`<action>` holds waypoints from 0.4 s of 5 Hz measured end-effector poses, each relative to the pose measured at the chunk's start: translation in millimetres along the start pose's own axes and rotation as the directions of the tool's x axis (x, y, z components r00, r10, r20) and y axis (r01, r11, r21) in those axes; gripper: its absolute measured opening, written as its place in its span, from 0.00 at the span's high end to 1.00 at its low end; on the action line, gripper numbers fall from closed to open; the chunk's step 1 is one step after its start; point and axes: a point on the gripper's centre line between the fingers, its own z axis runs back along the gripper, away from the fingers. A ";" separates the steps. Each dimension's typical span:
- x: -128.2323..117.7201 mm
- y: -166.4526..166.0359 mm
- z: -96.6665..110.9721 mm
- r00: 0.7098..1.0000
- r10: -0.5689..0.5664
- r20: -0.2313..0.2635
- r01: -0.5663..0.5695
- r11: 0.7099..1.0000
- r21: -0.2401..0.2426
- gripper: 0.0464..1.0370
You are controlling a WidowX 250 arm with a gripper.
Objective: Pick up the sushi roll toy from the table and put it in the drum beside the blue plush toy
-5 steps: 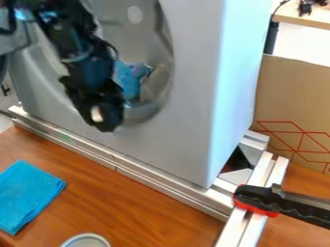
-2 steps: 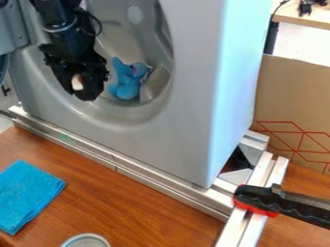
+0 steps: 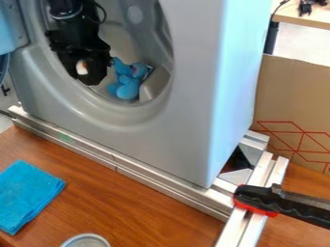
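Observation:
The black gripper (image 3: 92,72) hangs at the upper left, in front of the round opening of a grey appliance (image 3: 187,120). A small pale patch with some orange (image 3: 82,67) shows on the gripper; whether it is a held thing or part of the gripper, I cannot tell. Just right of the gripper, a blue plush toy (image 3: 128,89) sits in the lower part of the opening. Whether toy and gripper touch is unclear.
A folded blue cloth (image 3: 27,195) lies on the wooden table (image 3: 148,207) at the left. The rim of a round tin (image 3: 86,236) shows at the bottom edge. Metal rails (image 3: 145,177) run under the appliance, with a black-and-red clamp (image 3: 280,202) at the right. Cardboard (image 3: 293,106) stands behind.
From lower down before the appliance's front, the gripper has moved up to the opening, lately slightly right towards the toy. More of the toy came into sight. The pale patch moved with the gripper.

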 end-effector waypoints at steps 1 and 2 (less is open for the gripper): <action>10.7 8.9 -13.1 0.999 -0.001 -0.043 0.003 0.999 0.033 0.40; 18.9 8.1 -25.6 0.997 -0.012 -0.076 0.016 0.999 0.047 0.40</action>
